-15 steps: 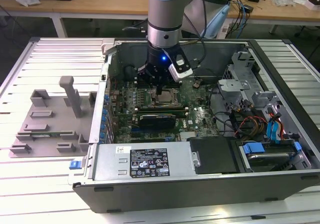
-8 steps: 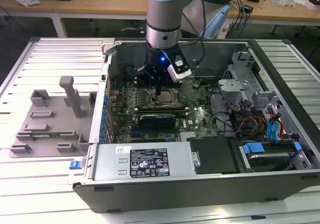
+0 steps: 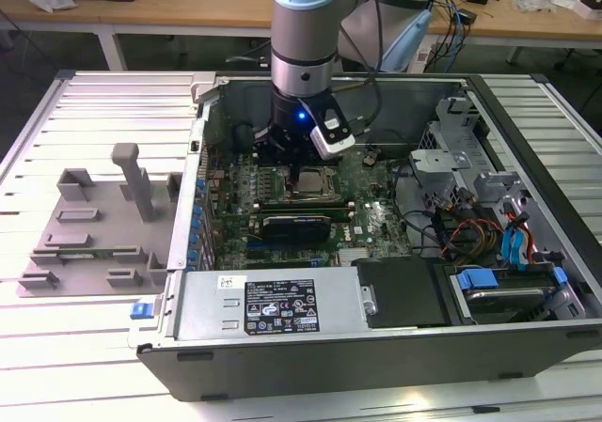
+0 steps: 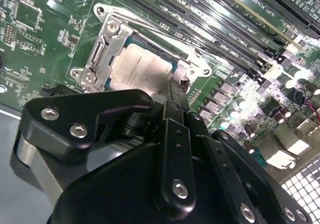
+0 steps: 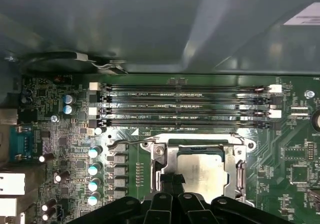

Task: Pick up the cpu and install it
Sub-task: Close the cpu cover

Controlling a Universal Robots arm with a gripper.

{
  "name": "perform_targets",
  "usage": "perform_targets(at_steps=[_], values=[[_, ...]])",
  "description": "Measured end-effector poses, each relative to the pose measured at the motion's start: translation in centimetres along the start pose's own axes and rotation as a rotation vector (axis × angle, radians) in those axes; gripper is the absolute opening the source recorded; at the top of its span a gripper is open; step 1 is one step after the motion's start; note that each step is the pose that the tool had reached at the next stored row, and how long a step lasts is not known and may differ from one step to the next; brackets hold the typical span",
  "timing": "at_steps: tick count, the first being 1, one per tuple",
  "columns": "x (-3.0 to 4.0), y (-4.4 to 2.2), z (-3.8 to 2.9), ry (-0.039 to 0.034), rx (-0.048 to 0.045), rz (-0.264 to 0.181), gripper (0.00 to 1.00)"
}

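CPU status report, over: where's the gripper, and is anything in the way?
Status: gripper low over the socket frame, at the edge of the cpu. The cpu lies flat inside that frame. Nothing seen between them.

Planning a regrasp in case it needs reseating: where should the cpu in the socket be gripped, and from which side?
Probably grip the cpu by two opposite edges of its pale metal top, straight down from above. It lies flat inside the socket frame, whose metal rims its sides, so sideways approaches look blocked.
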State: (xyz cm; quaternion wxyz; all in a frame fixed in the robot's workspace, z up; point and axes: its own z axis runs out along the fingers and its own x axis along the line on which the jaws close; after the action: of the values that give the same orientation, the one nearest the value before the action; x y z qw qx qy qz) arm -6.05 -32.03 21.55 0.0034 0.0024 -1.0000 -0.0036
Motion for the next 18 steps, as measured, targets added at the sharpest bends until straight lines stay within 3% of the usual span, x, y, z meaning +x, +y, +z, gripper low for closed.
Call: perform_targets(at_steps=[5,15,18], values=[[0.63,-0.01,1.25,0.0002,0.0004,-0.003,0.11],[0.63,0.0,1.37,0.0,0.0002,-0.003,0.11],[0.62,0.03,1.09,-0.0012,-0.0021,-0.003,0.11]])
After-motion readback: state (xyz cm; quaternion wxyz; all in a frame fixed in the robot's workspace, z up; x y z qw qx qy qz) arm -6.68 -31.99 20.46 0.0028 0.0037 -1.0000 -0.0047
